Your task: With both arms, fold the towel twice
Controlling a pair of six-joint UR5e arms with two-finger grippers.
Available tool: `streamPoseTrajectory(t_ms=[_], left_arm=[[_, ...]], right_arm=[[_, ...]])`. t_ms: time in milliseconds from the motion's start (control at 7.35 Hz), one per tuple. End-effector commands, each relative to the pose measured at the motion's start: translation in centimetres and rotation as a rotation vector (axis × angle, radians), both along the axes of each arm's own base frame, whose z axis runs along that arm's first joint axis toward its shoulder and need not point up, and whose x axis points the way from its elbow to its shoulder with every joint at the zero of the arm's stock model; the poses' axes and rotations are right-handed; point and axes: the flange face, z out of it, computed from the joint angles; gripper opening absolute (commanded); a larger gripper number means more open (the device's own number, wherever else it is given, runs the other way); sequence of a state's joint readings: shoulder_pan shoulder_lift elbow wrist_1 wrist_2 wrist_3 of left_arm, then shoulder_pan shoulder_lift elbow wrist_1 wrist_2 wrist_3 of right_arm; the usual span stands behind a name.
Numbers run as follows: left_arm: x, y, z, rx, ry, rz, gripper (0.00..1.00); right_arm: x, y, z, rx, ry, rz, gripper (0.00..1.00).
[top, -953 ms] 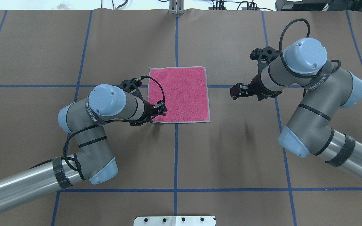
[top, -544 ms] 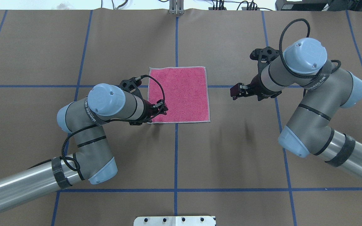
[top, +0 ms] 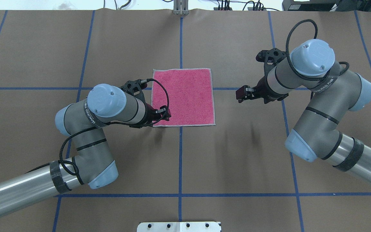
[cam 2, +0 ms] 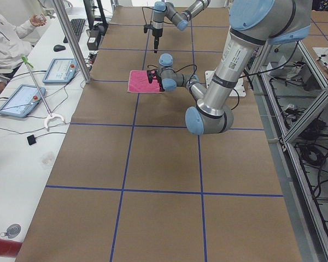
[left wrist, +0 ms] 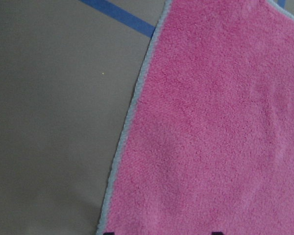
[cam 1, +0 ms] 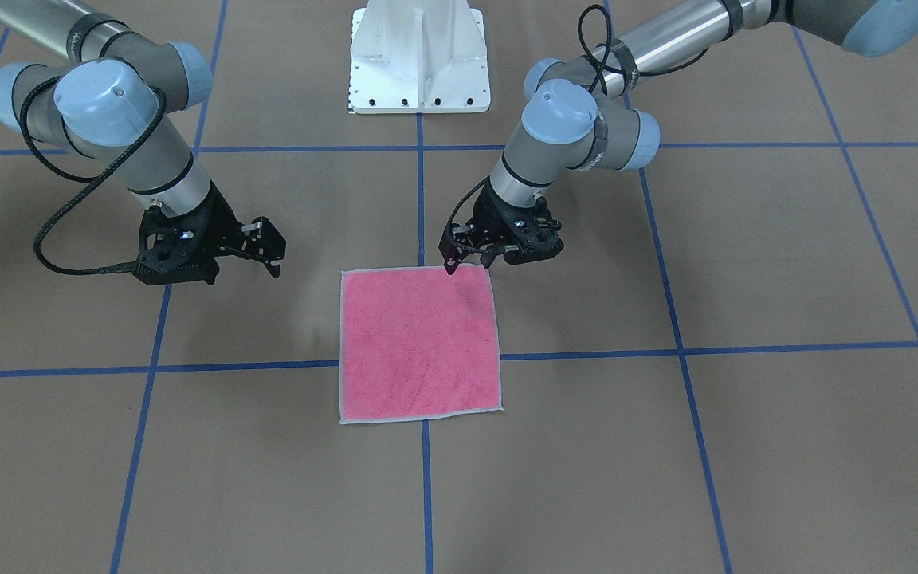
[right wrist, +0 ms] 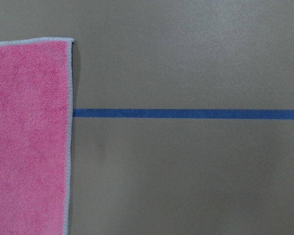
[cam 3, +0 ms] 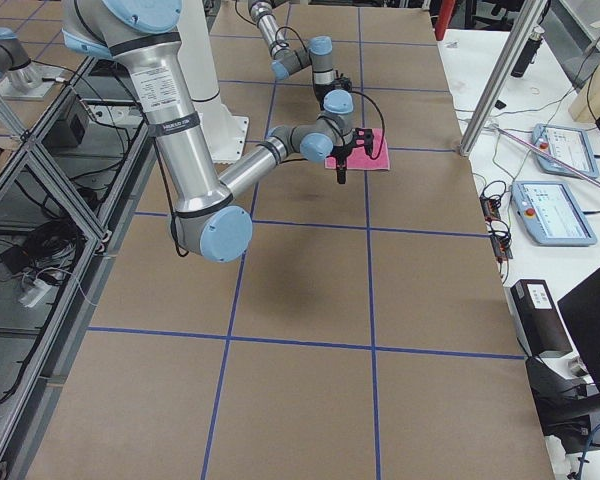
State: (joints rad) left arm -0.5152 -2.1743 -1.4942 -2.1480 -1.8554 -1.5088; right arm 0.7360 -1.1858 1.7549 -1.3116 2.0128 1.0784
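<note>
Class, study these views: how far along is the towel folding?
Done: nothing; the towel lies flat, pink side up, unfolded. In hand: the left end effector is open at its near-left corner; the right end effector hangs clear of it. Left: both folds.

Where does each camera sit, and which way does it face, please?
Front-facing: across the table, facing the robot, down on the towel; left arm, right arm, base.
Overhead: behind the robot, forward and down; both arms, left tool over the towel.
Exterior left: table's end; left arm near.
Exterior right: opposite end; right arm near.
Left wrist: down on the towel's edge; only tool tips show.
Right wrist: down on the towel's corner and tape; no body.
Shared: both wrist views show the towel's border.
</note>
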Motion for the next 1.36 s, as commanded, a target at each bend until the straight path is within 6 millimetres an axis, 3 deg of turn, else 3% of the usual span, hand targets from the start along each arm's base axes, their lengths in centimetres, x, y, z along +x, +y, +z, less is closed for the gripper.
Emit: streamPoseTrajectory(t_ms=[0,408,1225], left_arm=[[-0.9,0.0,-0.8,0.213,-0.054,0.099,0.67],[-1.5,-0.2,-0.4,0.551,-0.128,0.259,0.65],[-1.0,0.1,0.4,0.692,-0.194,0.271,0.59]], right_arm=[[-0.1,0.0,0.0,0.0,0.0,-0.001,0.99],[0.0,0.1,0.1,-0.001,0.001,-0.001,0.99],[0.0,0.1,0.1,-0.001,0.001,-0.001,0.99]])
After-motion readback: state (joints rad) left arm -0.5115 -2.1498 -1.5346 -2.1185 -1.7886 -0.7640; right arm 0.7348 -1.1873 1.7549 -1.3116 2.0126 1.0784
